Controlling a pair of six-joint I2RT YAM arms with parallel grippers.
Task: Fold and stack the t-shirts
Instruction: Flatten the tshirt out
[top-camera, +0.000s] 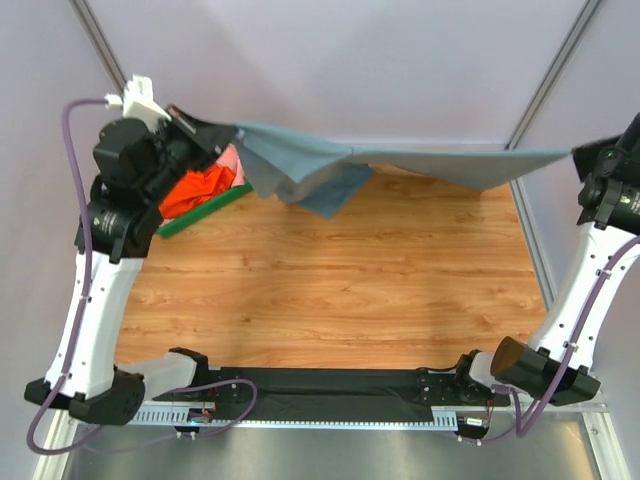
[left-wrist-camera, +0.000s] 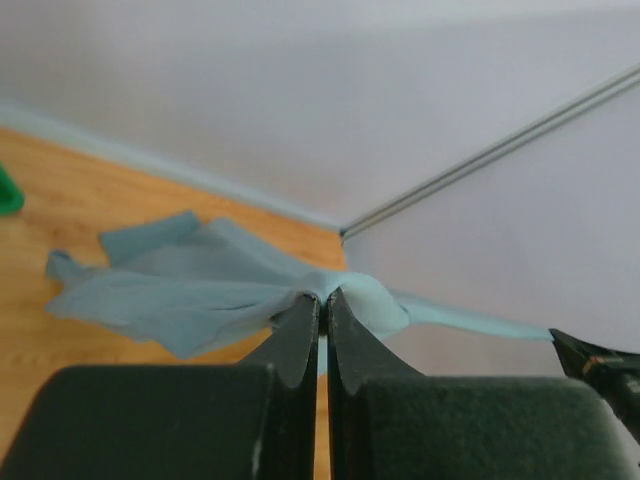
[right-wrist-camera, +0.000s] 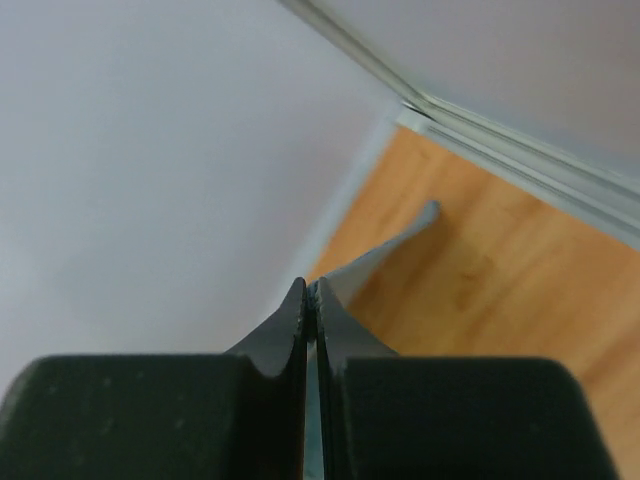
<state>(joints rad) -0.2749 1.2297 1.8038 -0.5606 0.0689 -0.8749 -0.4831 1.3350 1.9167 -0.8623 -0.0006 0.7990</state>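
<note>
A slate grey-blue t-shirt (top-camera: 420, 160) hangs stretched in the air across the far side of the table, held at both ends. My left gripper (top-camera: 230, 128) is shut on its left end, high at the back left; the wrist view shows the fabric (left-wrist-camera: 190, 290) bunched at the closed tips of that gripper (left-wrist-camera: 325, 295). My right gripper (top-camera: 577, 154) is shut on the right end at the far right edge. In its wrist view a thin strip of the cloth (right-wrist-camera: 375, 255) runs from the closed gripper (right-wrist-camera: 311, 290). The shirt's lower folds sag towards the wood near the back left.
A green bin (top-camera: 205, 210) stands at the back left beneath the left arm, holding an orange t-shirt (top-camera: 195, 190) and a pale pink t-shirt (top-camera: 232, 165). The wooden table (top-camera: 330, 290) is bounded by pale walls and metal frame posts (top-camera: 555, 70).
</note>
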